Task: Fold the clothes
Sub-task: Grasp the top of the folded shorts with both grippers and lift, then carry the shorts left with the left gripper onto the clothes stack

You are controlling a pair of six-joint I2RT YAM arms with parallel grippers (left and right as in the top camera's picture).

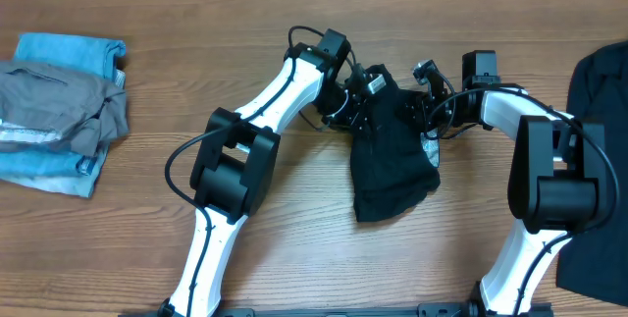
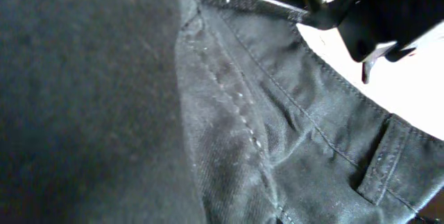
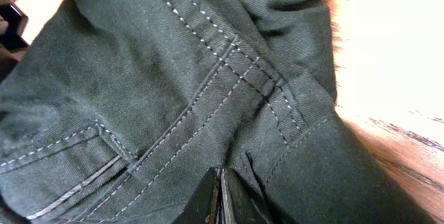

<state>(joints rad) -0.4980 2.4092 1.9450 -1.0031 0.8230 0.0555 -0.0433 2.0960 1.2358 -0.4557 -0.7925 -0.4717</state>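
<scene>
Right pincer (image 3: 218, 189) closed, the two black fingertips pressed flat together with their ends buried in a fold of the soft black twill shorts (image 3: 173, 78); it looks to be pinching the cloth. From overhead, this pincer (image 1: 429, 113) sits at the upper right of the garment. Left pincer (image 1: 355, 96) is at the upper left of the same garment, against the cloth. Cannot tell whether it stands open or closed: its fingers are lost in dark fabric overhead, and its wrist view is filled by blurred black cloth. The shorts (image 1: 392, 160) are bunched between the two pincers, a little right of the tabletop's middle and nearer its far edge, the lower part spread toward the near edge on the brown wood-grain tabletop (image 1: 294, 248). A small whitish patch of lining (image 1: 431, 147) shows at the garment's right side, just below the right pincer. Left wrist view: a stitched seam and a belt loop (image 2: 378, 168) near the waistband. Right wrist view: pale double-stitched seams (image 3: 229, 57) crossing the twill, bare wood to the right. Further out, a second black fabric garment (image 1: 599, 160) lies along the right edge of the tabletop, well apart from the shorts. At the left edge, a stack of clothes: a grey garment (image 1: 69, 111) resting on light-blue fabric (image 1: 59, 170).
</scene>
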